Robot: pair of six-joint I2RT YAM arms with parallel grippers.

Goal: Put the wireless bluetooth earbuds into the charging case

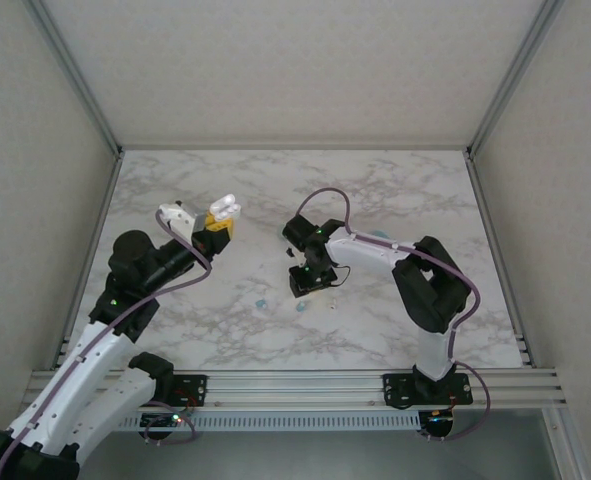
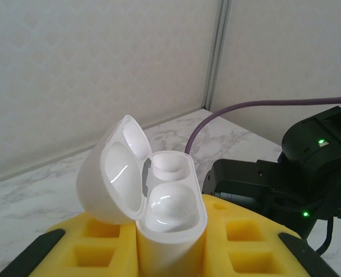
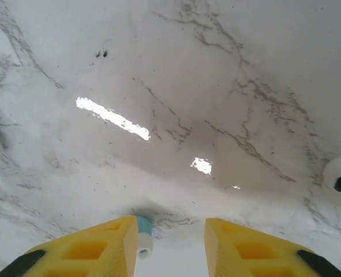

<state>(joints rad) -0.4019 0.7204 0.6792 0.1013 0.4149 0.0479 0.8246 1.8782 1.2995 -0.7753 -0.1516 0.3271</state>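
Marble veining covered the tabletop [image 1: 395,190], where the left end effector [image 1: 218,226] was raised left of centre, its yellow fingers [image 2: 95,236] clamped on the white charging case [image 2: 171,225]. The case stood upright in that grip, its lid [image 2: 115,173] swung open toward the left of the wrist view and both glossy wells open to view. The right end effector [image 1: 310,284] pointed down at the middle of the tabletop, its jaws standing apart with marble showing in the gap. A teal-and-white earbud [image 3: 142,234] lay on the tabletop right against the inner side of the finger on the left of the right wrist view, not gripped. A whitish earbud [image 3: 338,173] lay well off at that view's right edge. From above, a teal earbud [image 1: 261,302] lay near the right end effector, on its left side.
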